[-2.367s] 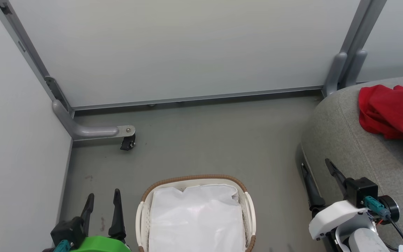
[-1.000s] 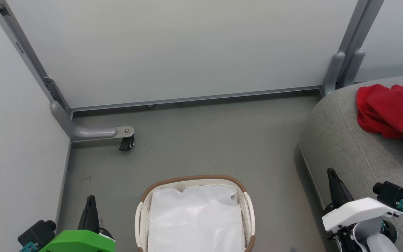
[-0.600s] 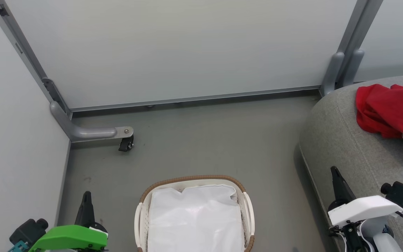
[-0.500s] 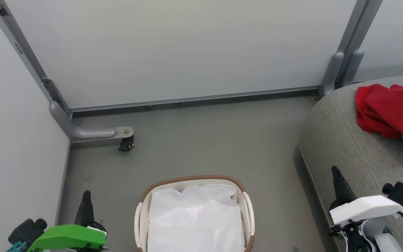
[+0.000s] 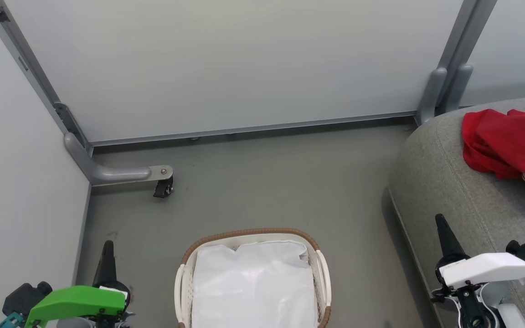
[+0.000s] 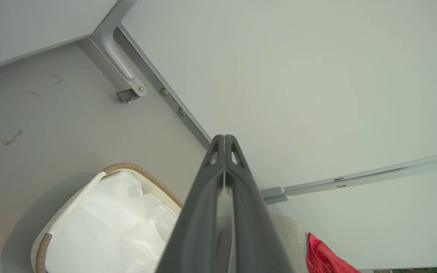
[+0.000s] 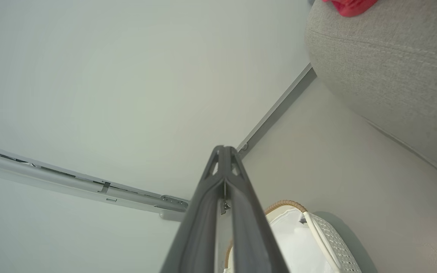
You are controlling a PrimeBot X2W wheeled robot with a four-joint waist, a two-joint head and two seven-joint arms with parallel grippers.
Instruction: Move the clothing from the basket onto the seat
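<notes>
Left hand [image 5: 106, 253], lower left: fingers together, empty. Right hand [image 5: 444, 228], lower right: same. Clothing [image 5: 504, 146], right edge: heaped on seat [image 5: 454, 191]. Basket [image 5: 253, 232], bottom centre: bare liner [image 5: 253, 282]. Task apparently done; nothing left.

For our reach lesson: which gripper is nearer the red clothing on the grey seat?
Right. The right gripper is by the edge of the seat, short of the clothing; the left gripper is beyond the basket.

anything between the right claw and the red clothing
Nothing visible: just the bare grey seat lies between the shut right claw and the red clothing, which already rests on it.
</notes>
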